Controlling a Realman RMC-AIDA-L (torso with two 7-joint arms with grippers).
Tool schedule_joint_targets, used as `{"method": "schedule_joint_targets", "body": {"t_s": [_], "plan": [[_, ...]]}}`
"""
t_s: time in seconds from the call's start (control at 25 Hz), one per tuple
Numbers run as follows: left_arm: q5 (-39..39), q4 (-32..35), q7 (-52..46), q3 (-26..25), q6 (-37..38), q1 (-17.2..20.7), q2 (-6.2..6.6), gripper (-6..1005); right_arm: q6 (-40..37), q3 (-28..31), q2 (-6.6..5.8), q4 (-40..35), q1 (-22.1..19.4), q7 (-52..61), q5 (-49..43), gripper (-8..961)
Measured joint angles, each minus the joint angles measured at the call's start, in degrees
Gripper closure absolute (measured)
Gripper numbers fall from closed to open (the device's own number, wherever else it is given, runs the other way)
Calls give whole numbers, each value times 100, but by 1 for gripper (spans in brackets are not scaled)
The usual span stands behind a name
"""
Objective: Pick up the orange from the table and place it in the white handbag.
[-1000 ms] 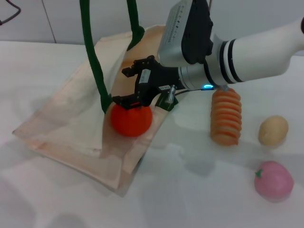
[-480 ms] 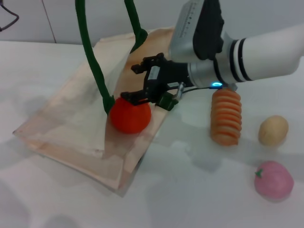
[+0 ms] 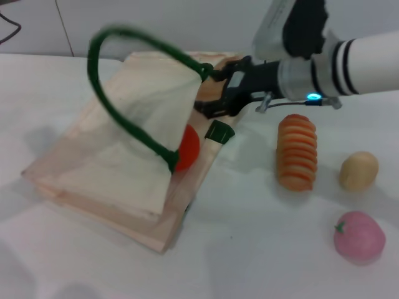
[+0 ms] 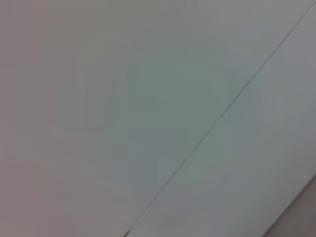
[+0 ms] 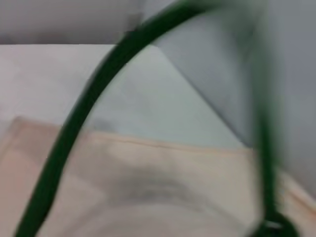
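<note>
The orange (image 3: 189, 147) lies in the mouth of the white handbag (image 3: 106, 168), half hidden behind the bag's upper flap. The bag lies flat on the table (image 3: 262, 255). One dark green loop handle (image 3: 118, 121) arches over the bag. My right gripper (image 3: 209, 91) is open and empty, above and to the right of the orange, near the bag's far corner. The right wrist view shows the green handle (image 5: 69, 143) and the cream fabric (image 5: 128, 177). The left gripper is out of view; the left wrist view shows only a plain pale surface.
A ridged orange-and-cream oblong (image 3: 297, 151) lies right of the bag. A beige round fruit (image 3: 358, 170) and a pink round fruit (image 3: 359, 237) lie at the far right. A green handle end (image 3: 219, 132) sticks out at the bag's mouth.
My right gripper let go of the orange and drew back to the right. The bag's flap and green handle dropped down over the orange, which stays in the bag's mouth.
</note>
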Motion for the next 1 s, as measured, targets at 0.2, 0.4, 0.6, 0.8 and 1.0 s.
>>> {"method": "schedule_joint_targets", "body": {"t_s": [0.2, 0.4, 0.6, 0.8, 1.0], "plan": [[-3, 0, -1, 0, -47, 28, -22, 713, -2, 825, -2, -499, -453, 106, -428, 171], [-30, 0, 9, 0, -56, 51, -35, 510, -3, 1396, 0, -1172, -964, 312, -855, 171], [-303, 0, 160, 0, -47, 150, -77, 307, -3, 1827, 7, -1298, -1165, 314, -861, 171], [-493, 41, 446, -2, -54, 227, -140, 309, -36, 2142, 26, -1320, -1286, 262, -836, 172], [-604, 172, 1231, -17, -210, 292, -274, 310, -274, 2318, 47, -1287, -1362, 201, -696, 172]]}}
